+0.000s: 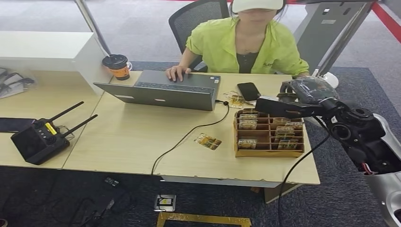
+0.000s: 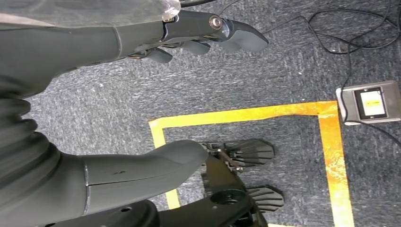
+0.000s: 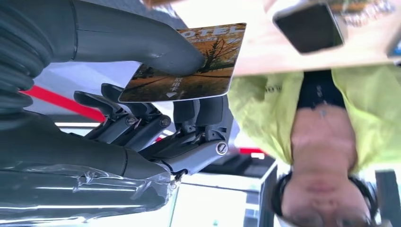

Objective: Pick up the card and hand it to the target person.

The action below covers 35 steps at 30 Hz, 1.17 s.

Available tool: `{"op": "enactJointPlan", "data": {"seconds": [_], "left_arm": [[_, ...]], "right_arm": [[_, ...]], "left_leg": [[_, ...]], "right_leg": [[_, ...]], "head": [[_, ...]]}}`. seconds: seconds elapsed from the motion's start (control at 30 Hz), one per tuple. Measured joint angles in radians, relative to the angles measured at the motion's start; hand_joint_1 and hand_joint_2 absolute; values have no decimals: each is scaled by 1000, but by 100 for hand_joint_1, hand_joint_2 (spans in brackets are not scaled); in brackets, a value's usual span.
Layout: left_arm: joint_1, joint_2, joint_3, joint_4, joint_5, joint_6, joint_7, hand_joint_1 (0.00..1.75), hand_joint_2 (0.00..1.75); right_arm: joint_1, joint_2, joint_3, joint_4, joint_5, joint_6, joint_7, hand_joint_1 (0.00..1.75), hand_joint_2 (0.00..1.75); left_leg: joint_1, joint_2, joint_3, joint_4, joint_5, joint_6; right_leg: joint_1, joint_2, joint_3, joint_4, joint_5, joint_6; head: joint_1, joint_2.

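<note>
Lying flat between the thumb and the darker fingers of the right hand [image 3: 156, 99], the card [image 3: 189, 64] sits in the upper middle of the right wrist picture, its printed face showing an autumn tree scene and its long axis running roughly left to right, tilted slightly upward toward the right. Its free short end points toward the person [image 3: 326, 123] in the yellow-green jacket, who fills the right side of that picture. The thumb presses on the card's face while the fingers curl closed beneath it.

From the head camera, the right hand [image 1: 283, 106] reaches leftward from the right edge, hovering over the back of the wooden card box [image 1: 268, 135] at centre right, whose compartments hold more cards. One loose card [image 1: 208, 141] lies on the table [image 1: 132, 137] left of the box. A phone [image 1: 248, 91] rests behind the box, and a laptop [image 1: 163, 90] stands at upper centre with the person's hand on its keyboard. A coffee cup [image 1: 117, 66] is left of the laptop, and a black radio unit [image 1: 40, 139] sits at far left.

The left hand [image 2: 142, 109] hangs over grey carpet, fingers apart and holding nothing.
</note>
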Motion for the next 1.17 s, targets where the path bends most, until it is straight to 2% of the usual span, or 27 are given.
{"op": "enactJointPlan", "data": {"seconds": [0.1,0.27,0.5,0.63,0.77,0.87,0.9,1.0,1.03,1.17], "left_arm": [[2,-2,-1,0,-5,-2,0,0,175],[-1,-9,-14,0,-20,-8,7,0,175],[-17,-23,-29,0,-36,-10,25,0,175],[-19,-25,-33,0,-38,-11,27,0,175],[-29,-33,-49,0,-46,-12,41,0,175],[-30,-34,-50,0,-45,-12,45,0,175],[-30,-34,-50,0,-43,-11,46,0,175],[-29,-34,-50,0,-36,-7,47,0,175],[-28,-35,-50,0,-34,-5,48,0,175],[-22,-35,-50,0,-22,3,48,0,175]], "right_arm": [[-13,-3,-5,-35,6,-27,-1,175,175],[-42,14,9,5,88,-173,-20,175,175],[-102,105,53,242,237,-411,9,175,175],[-113,120,59,281,256,-435,19,175,175],[-196,211,104,541,374,-513,100,175,175],[-221,232,117,616,404,-524,115,175,175],[-228,237,120,636,410,-527,119,137,175],[-247,252,129,690,419,-539,122,7,175],[-251,256,132,705,416,-542,119,0,175],[-258,266,136,741,386,-553,95,0,175]], "left_leg": [[0,0,0,0,0,0],[0,-1,-1,-1,0,0],[0,-1,-1,-1,0,0],[0,-2,-1,-1,0,0],[0,-2,-1,-1,0,0],[0,-2,-1,0,0,0],[0,-2,-1,0,0,0],[0,-2,-1,0,0,0],[0,-2,-1,0,0,0],[0,-1,-1,0,0,0]], "right_leg": [[0,0,0,0,0,0],[0,0,1,0,0,0],[0,-1,1,1,0,0],[0,-1,0,1,0,0],[0,-1,0,1,0,0],[0,-1,0,1,0,0],[0,-1,0,1,0,0],[0,-1,0,1,0,0],[0,-1,0,1,0,0],[0,-1,0,1,0,0]], "head": [[0,0],[0,0],[0,0],[-1,0],[0,0],[0,0],[0,0],[0,0],[0,0],[0,0]]}}
